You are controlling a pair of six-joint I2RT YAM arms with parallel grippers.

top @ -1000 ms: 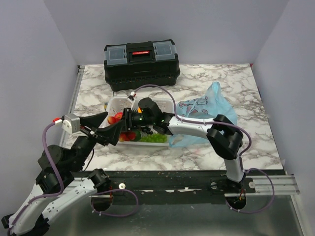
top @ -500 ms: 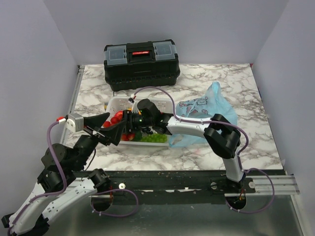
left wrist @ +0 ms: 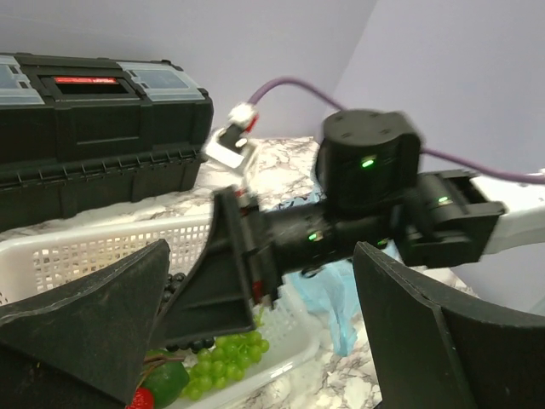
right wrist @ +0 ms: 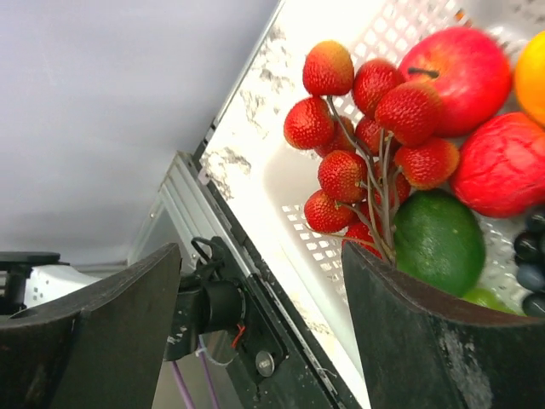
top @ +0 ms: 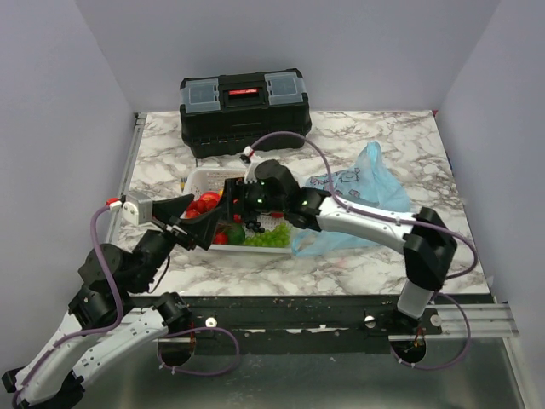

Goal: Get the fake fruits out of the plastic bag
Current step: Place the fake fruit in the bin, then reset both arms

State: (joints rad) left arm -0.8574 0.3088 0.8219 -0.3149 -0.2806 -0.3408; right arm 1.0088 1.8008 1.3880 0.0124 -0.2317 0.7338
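Glossy plastic fake fruits (right wrist: 400, 162), among them a bunch of bumpy red berries (right wrist: 362, 128), a smooth red apple (right wrist: 460, 64) and a dark green oval piece (right wrist: 430, 243), lie heaped in a white mesh basket (top: 201, 176) left of the marble tabletop's (top: 400, 136) middle. Just beside the basket, the crinkly, translucent light-blue plastic bag (top: 362, 183) slumps toward the right edge. The right gripper (right wrist: 260, 251) hovers over the fruits, fingers spread and empty. The left gripper (top: 197, 215), also spread and empty, faces it. A black toolbox (top: 244, 111) stands at the far edge.

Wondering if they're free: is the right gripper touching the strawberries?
Cannot tell. In the right wrist view the right gripper is open, but the stems of the strawberries vanish behind the edge of one of its fingers.
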